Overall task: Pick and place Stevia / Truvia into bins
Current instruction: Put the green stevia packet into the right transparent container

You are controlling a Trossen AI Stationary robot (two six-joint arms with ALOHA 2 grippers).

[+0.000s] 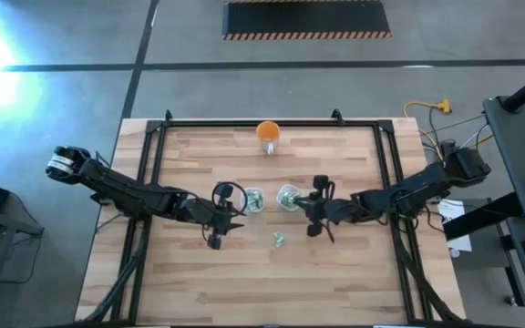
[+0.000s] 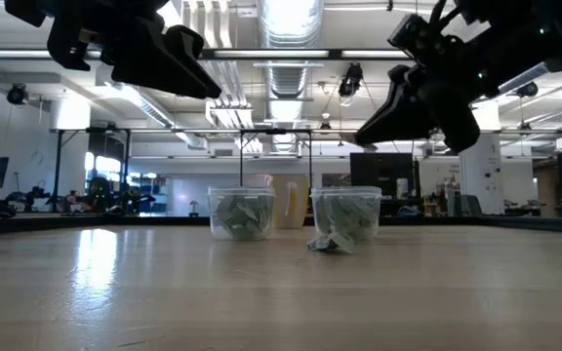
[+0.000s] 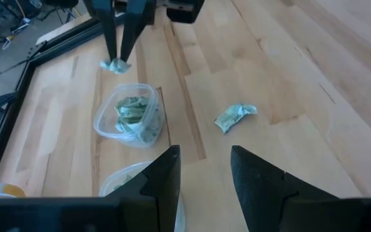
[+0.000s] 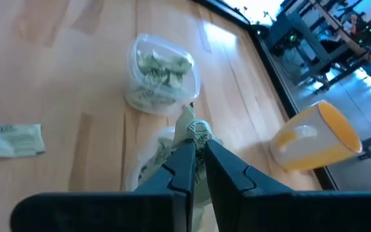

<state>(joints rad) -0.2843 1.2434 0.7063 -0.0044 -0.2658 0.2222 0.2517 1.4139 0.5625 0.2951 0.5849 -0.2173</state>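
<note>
Two clear bins stand mid-table, each part-filled with green-and-white sachets: the left bin and the right bin. My right gripper hovers over the right bin's rim, shut on one sachet. One loose sachet lies flat on the table, nearer than the bins. My left gripper is open and empty, raised above the table just left of the left bin. My right gripper pinches one crumpled sachet between its two fingertips. The fingers point down, slanting toward the table's left. The sachet is lifted clear; it sticks out past the fingertips, above the right bin.
An orange cup stands near the table's far edge, behind the bins. A black frame runs along the far edge and down both sides. Bare wood lies on the near half of the table, around the loose sachet.
</note>
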